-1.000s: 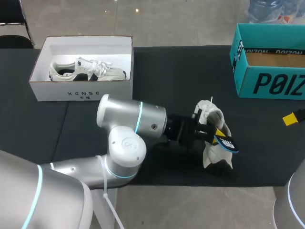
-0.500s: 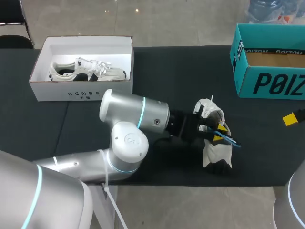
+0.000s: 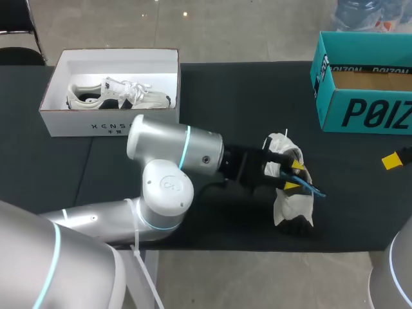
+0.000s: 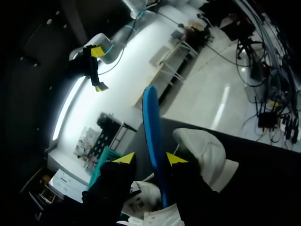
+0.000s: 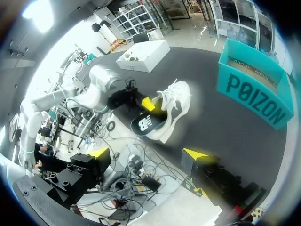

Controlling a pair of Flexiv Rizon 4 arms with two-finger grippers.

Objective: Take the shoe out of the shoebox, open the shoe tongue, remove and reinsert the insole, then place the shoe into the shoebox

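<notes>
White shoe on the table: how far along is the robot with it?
Done: the white shoe lies outside any box on the black mat. In hand: the left fingers grip the blue insole just above the shoe. Left: reinserting it and boxing the shoe.

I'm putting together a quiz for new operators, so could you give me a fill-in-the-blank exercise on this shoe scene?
At the shoe on the mat, the left gripper is shut on the blue ____.
The right gripper is ____ and holds nothing.
A second shoe lies inside the ____ shoebox.
Missing words: insole; open; white.
</notes>
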